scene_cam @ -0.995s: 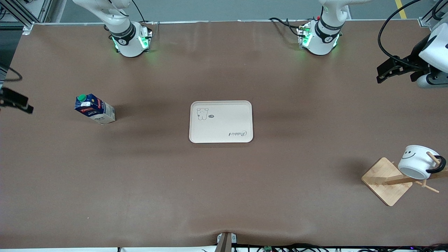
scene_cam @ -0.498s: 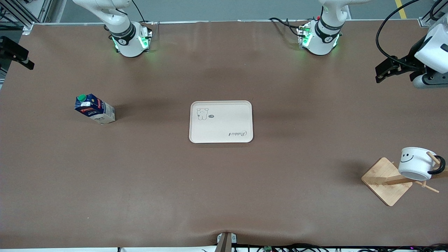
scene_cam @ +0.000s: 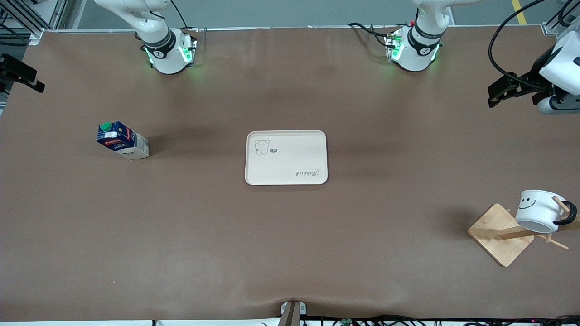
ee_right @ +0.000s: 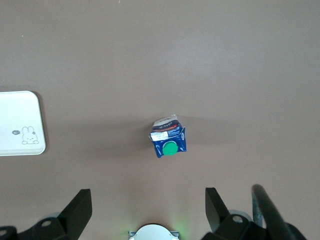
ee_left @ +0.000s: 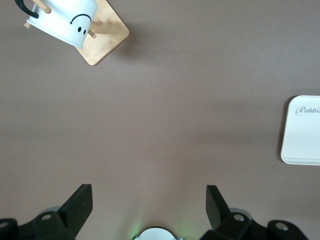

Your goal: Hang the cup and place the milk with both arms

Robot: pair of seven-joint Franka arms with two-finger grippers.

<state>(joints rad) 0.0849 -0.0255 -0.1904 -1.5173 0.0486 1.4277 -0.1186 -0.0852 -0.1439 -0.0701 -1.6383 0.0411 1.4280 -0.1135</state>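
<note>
The white smiley cup (scene_cam: 539, 210) hangs by its black handle on a peg of a wooden rack (scene_cam: 498, 233) at the left arm's end of the table; it also shows in the left wrist view (ee_left: 70, 20). The blue milk carton (scene_cam: 122, 140) with a green cap stands on the table at the right arm's end, and shows in the right wrist view (ee_right: 169, 141). My left gripper (scene_cam: 498, 93) (ee_left: 148, 205) is open and empty, high over the table edge at the left arm's end. My right gripper (scene_cam: 20, 74) (ee_right: 148, 205) is open and empty, over the table edge at the right arm's end.
A cream tray (scene_cam: 286, 157) with a rabbit drawing lies in the middle of the table; it also shows in the left wrist view (ee_left: 302, 130) and the right wrist view (ee_right: 20, 122). Cables run along the table's edge nearest the camera.
My right gripper has drawn back from beside the milk toward the table's corner at the bases' side. The left gripper has barely shifted. The cup has settled slightly on its peg.
</note>
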